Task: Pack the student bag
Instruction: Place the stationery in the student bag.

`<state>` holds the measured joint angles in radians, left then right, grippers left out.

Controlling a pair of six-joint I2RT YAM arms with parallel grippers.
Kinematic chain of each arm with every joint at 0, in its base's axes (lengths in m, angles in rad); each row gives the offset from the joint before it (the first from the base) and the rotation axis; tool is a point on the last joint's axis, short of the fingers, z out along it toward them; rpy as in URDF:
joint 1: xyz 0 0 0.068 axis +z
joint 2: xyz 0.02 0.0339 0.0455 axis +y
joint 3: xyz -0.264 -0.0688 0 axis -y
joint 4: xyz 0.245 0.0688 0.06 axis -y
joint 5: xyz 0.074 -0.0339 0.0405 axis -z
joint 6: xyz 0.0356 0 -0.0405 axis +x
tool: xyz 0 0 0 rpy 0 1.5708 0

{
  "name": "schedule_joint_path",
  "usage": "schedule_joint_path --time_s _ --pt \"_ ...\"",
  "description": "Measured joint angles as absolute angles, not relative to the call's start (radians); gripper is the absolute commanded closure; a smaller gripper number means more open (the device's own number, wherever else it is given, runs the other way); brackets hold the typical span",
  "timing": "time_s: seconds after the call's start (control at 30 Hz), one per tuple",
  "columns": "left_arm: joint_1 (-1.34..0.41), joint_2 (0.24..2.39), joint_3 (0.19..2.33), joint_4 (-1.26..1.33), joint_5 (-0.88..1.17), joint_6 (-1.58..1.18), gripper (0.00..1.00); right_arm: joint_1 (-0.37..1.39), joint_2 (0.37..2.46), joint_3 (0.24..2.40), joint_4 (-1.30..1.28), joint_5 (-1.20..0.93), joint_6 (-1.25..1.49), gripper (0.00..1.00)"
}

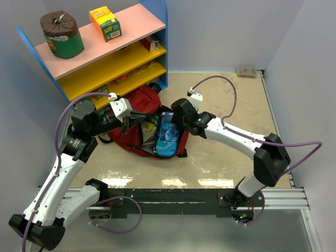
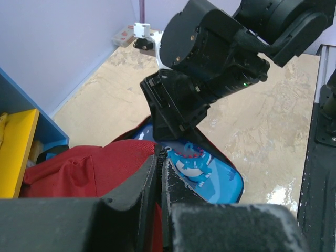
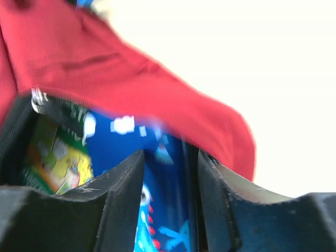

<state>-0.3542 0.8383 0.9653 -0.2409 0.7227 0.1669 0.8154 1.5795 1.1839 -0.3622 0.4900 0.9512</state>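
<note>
The left end effector [image 2: 159, 157] is pinched almost closed on the rim of the student bag [image 1: 140, 101], which lies open-mouthed a little left of centre on the bench [image 1: 236, 152], against the foot of the shelf [image 1: 105, 50]. The right end effector [image 3: 170, 157] stands part open at the bag's mouth, over the blue pencil case [image 1: 167, 135]; whether its fingers touch the case cannot be told.

— We get bright, even light from above, and white glare patches lie on the counter [image 1: 178, 182] near its front edge.
— Yes, and our shadows are soft. In the right wrist view the student bag [image 3: 131, 89] is smeared by blur, and the background is blown out white.
— Our left wrist view is sharper.
</note>
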Motion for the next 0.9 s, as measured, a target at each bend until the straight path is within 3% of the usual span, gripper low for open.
schedule_joint_path --time_s 0.2,0.37,0.53,0.73,0.9 --pt "-0.354 0.838 0.965 -0.241 0.728 0.167 0.89 0.799 1.558 1.266 -0.434 0.594 0.865 0.54" --pt "-0.354 0.837 0.965 -0.241 0.729 0.167 0.89 0.822 1.431 1.209 -0.455 0.648 0.830 0.60" --pt "-0.354 0.837 0.965 -0.241 0.729 0.167 0.89 0.884 1.294 1.051 -0.472 0.636 0.841 0.52" --pt "-0.354 0.838 0.965 -0.241 0.729 0.167 0.89 1.058 1.283 0.960 -0.509 0.601 0.911 0.47" --pt "-0.354 0.838 0.965 -0.241 0.729 0.167 0.89 1.192 1.346 0.958 -0.513 0.580 0.986 0.50"
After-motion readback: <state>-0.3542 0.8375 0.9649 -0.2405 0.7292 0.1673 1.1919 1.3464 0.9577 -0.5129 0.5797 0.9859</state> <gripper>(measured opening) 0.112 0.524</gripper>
